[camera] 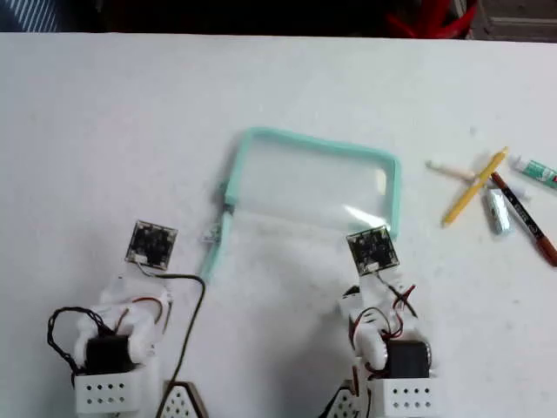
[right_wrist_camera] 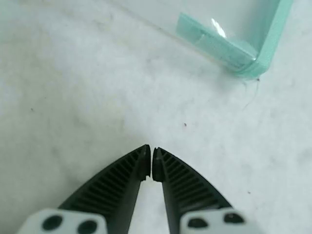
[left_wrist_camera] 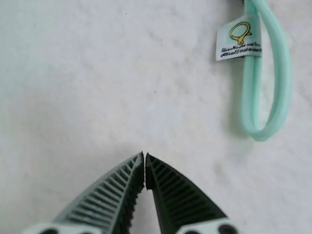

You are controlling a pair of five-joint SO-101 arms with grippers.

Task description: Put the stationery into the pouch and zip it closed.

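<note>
Pouch, clear with mint trim, lying just ahead of my right pincer; left pincer near its strap loop. Both pincers pinched together, empty. Stationery well right of my right pincer; crossed pens may roll if nudged.

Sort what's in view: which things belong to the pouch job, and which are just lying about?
Job: pouch, yellow pen, brown marker, white stick, green-and-white tube, small silver item.
Lying about: red object behind the table.

white tag on pouch strap, print unreadable
</note>
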